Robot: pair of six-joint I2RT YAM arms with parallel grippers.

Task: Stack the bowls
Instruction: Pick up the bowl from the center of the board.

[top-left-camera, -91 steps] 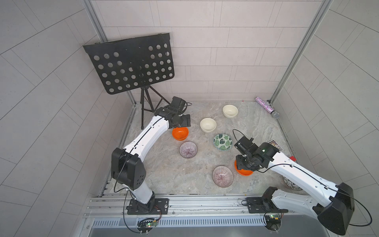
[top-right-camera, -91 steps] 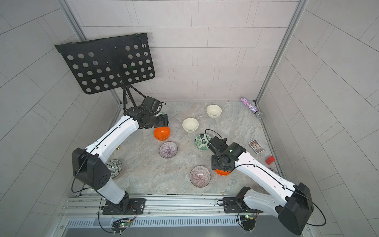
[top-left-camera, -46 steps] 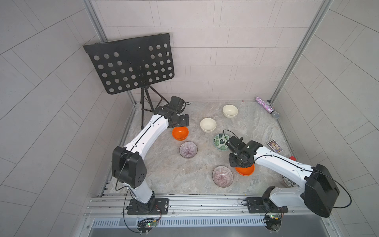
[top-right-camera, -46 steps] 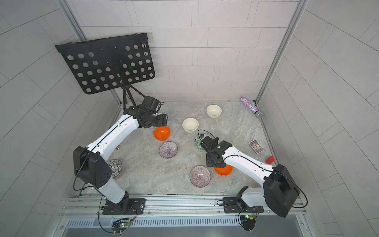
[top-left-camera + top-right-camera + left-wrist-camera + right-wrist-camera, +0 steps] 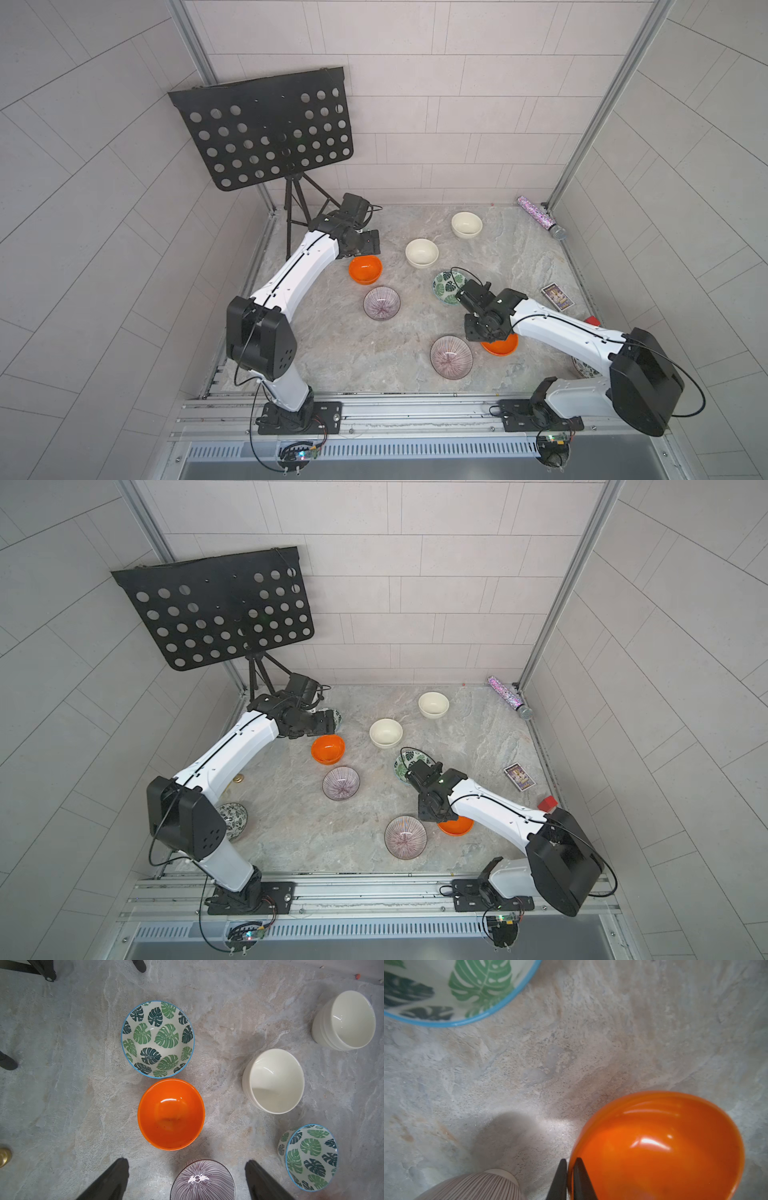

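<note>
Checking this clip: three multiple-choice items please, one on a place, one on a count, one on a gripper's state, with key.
1. The music stand stands: A in the far left corner; B in the near right corner; C in the middle.
2. Plain cream bowls in view: A one; B two; C four.
3. The right gripper is: A open above a striped bowl; B shut on an orange bowl's rim; C out of view.
Key: A, both top views show it there; B, two sit apart, far side; B, the right wrist view shows its fingers pinching the rim.
</note>
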